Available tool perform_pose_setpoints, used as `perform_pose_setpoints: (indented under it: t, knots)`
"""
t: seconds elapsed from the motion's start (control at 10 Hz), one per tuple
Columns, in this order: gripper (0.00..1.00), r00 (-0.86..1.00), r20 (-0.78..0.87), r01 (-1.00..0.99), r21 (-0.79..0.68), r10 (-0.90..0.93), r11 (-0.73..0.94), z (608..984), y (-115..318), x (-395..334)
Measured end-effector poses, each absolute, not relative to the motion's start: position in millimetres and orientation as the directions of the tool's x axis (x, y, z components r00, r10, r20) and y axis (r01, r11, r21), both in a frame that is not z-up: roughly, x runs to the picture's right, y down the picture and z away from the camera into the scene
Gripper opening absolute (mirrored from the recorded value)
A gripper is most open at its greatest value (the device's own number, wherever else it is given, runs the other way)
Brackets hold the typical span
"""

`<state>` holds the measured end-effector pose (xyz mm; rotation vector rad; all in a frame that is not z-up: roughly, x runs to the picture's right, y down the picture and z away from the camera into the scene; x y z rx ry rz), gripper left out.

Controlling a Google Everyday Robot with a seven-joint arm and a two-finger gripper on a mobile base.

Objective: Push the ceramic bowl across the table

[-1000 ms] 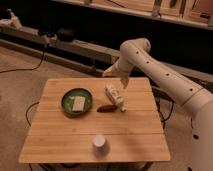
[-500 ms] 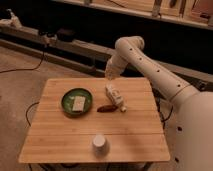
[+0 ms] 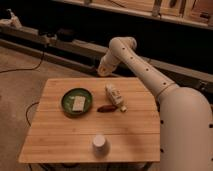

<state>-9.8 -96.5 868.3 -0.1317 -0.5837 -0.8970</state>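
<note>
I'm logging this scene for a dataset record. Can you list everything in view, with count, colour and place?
table: one, light wood with plank stripes, centre of view
ceramic bowl: one, dark green, left half of the table towards the far side
rectangular piece: one, pale, lying inside the bowl
white package: one, white, lying on its side right of the bowl; what it is cannot be told
dark item: one, dark brown, between bowl and package, nearer the camera
cup: one, white, by the near edge
cable: one, black, on the floor at left
arm: one, white, reaching in from the right
gripper: one, pale, above the table's far edge, touching nothing
</note>
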Motion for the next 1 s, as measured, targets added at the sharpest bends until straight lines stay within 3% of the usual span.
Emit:
perform_pose_setpoints:
  t: [1.0]
  knots:
    - [0.00, 0.472, 0.539, 0.757, 0.157, -0.697, 0.634, 865.6, -98.2, -22.9]
